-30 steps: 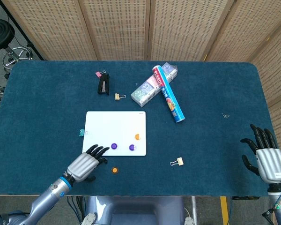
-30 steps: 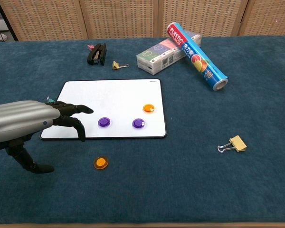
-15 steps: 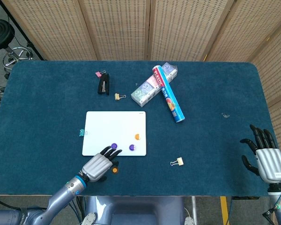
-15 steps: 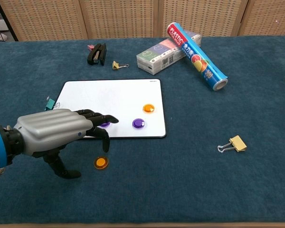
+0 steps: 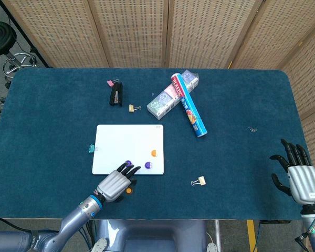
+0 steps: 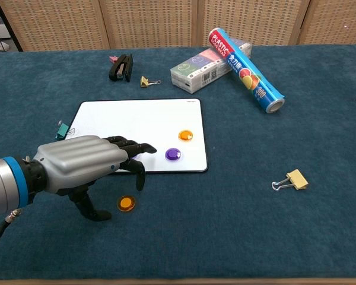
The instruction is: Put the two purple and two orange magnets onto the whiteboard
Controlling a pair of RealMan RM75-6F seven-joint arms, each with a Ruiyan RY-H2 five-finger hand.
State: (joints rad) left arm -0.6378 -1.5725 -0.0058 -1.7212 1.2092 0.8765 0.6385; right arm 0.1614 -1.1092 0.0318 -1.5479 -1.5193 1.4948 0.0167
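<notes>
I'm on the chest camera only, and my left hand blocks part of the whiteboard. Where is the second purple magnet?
Observer: The head view shows the second purple magnet on the whiteboard, near its front edge, right at the fingertips of the left hand. I cannot tell whether they touch it.
Operator: And my other hand? It's out of my frame.
Observer: The right hand is near the right front corner of the table, fingers spread, holding nothing.
</notes>
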